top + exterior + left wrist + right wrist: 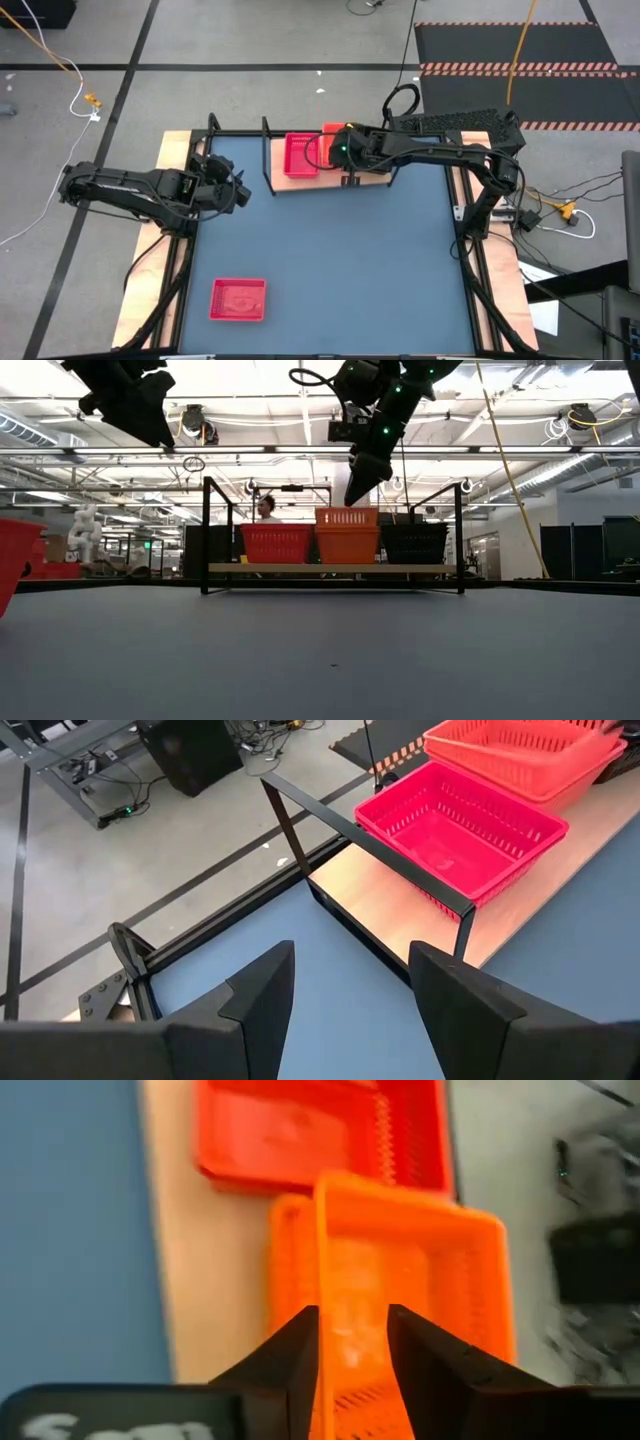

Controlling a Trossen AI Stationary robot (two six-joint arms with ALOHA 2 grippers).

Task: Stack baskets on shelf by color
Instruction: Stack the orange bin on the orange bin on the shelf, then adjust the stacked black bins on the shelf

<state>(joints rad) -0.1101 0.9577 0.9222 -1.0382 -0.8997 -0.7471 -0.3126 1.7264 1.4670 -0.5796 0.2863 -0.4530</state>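
As the high view shows it, the right end effector (345,150) hangs over the middle of the shelf (330,180) at the far edge of the surface (330,260), with a red basket (301,155) beside it on the shelf's left part and a sliver of orange at its far side; one more red basket (238,300) lies alone near the surface's near-left corner, and the left end effector (236,193) waits near the left edge. Low view: red stack (276,543), orange stack (347,535) and black stack (414,543) stand side by side on the shelf, the orange one tallest, and the right end effector (358,492) hangs just above its rim; contact cannot be told from here. Left wrist view: left fingers (262,995) about half open with nothing between them, facing the shelf's left end. Right wrist view: the dark fingers (300,1345) straddle one wall of the top orange basket (390,1290), parted only narrowly, so whether they pinch the wall or have let go cannot be told. Judgement: the step is releasing this orange basket onto its stack; to do it well, spread fully, check that the basket sits square and nested, then lift straight up so neither finger drags the wall. Risk: a sideways exit could skew the stack. Afterwards the lone red basket remains to fetch.
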